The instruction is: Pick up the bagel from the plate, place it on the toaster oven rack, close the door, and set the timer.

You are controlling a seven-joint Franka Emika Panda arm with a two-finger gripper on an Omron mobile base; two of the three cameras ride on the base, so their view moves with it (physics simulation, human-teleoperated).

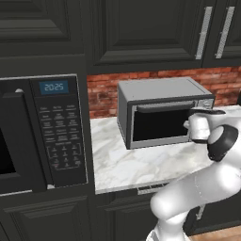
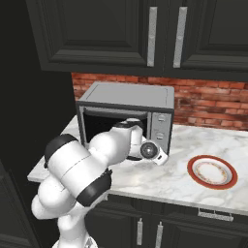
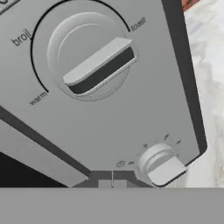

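A: What is seen around the toaster oven (image 2: 126,116)?

B: The grey toaster oven stands on a marble tabletop (image 2: 203,145) before a brick wall. Its door (image 1: 162,123) appears shut. To the oven's right lies the plate (image 2: 212,172), red-rimmed and bare. The bagel is not seen on it; it is judged to be inside the oven, though the dark glass hides it.

A: Where is the pincer?

B: The arm's hand is held close to the oven's right panel. Whether the pincer is open or closed cannot be told. In the hand view, a large mode knob (image 3: 93,57) marked broil, toast and warm is seen, and a smaller knob (image 3: 161,165) lower on the panel.

A: How should the step be done well?

B: Setting the timer seems to remain. The smaller knob, probably the timer, should be centred between the fingers, gripped squarely, then turned without slipping.
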